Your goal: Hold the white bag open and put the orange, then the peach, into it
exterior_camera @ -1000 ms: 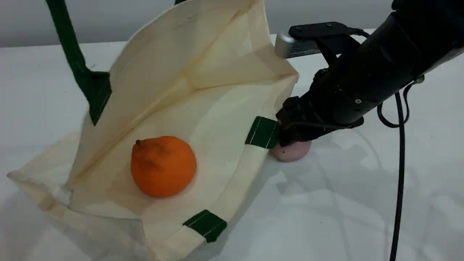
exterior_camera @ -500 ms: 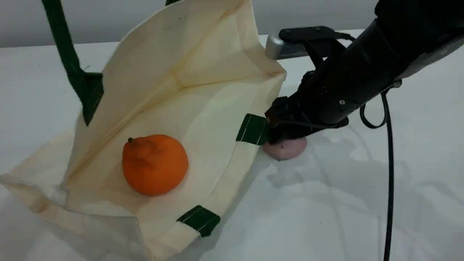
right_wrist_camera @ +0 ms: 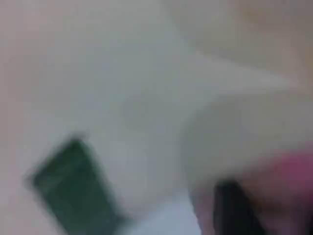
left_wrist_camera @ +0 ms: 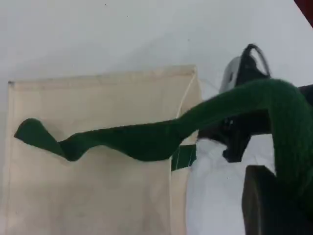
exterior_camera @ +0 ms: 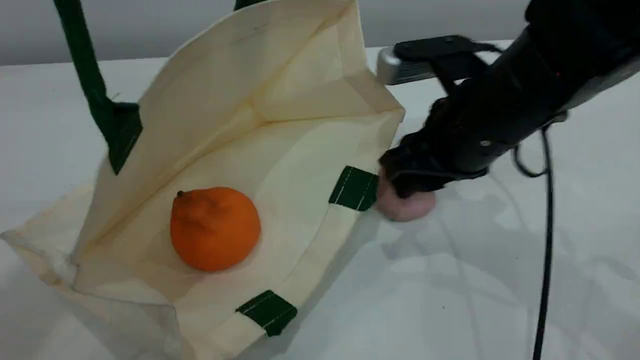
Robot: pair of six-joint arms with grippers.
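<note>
Right tool [exterior_camera: 400, 192], right of centre, now squeezing shut around small pink peach [exterior_camera: 406, 206] beside big cream-white cloth bag [exterior_camera: 280, 125]; grip unclear. Left tool out of sight, clamped on green strap handle [left_wrist_camera: 146, 139]. Bright orange fruit [exterior_camera: 215, 228] already inside.

Bright, even light; soft shadows; right wrist view heavily blurred; scene view slightly motion-smeared.

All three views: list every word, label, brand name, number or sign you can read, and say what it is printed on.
None can be read.
white bag: plain cream cloth with green patches, no print in view.
orange and peach: no sticker or label visible.
right gripper and its arm: black housing, no lettering legible.
Right wrist view: too blurred to show any text.
Left wrist view: only the green strap and bare cloth.
</note>
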